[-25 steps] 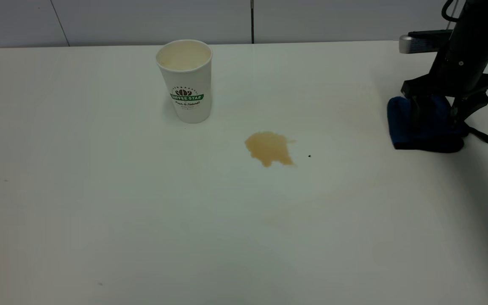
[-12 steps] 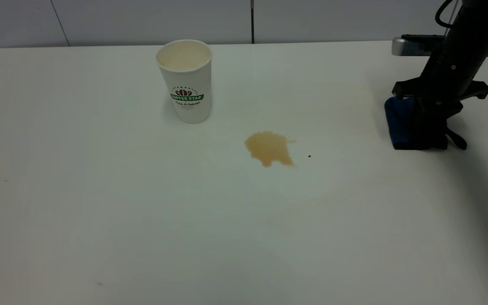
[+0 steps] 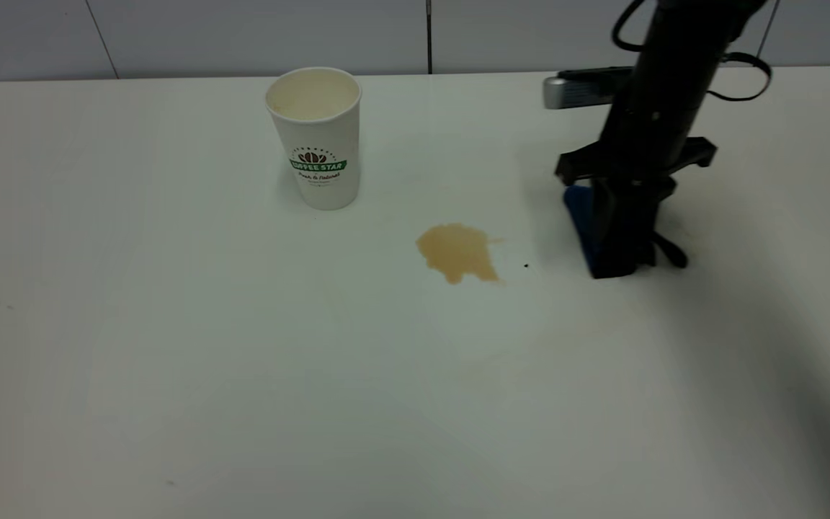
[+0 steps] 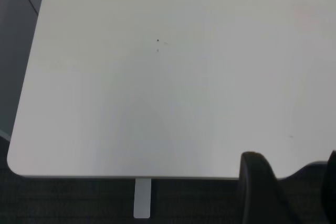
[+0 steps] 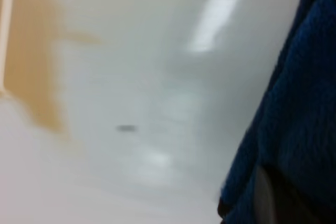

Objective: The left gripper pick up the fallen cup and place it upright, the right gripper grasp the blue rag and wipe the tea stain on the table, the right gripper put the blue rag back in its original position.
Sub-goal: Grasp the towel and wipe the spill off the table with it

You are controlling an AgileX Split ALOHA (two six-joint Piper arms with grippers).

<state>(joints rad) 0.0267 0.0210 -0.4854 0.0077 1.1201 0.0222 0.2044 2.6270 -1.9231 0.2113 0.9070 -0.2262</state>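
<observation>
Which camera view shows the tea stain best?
The exterior view: the whole tea stain lies unobstructed on the table, between the cup and the right gripper. The right wrist view shows only part of it, blurred. The left wrist view shows none.

One cup (image 3: 315, 137) stands on the one table (image 3: 242, 375) — a single white paper cup, no second. One tea stain (image 3: 457, 252) marks the surface, with one tiny black speck (image 3: 527, 266) just beside it. One blue rag (image 3: 582, 220) is in view. Two grippers show — the right gripper (image 3: 620, 238) in the exterior view and the left gripper (image 4: 286, 192) only in its own wrist view.
</observation>
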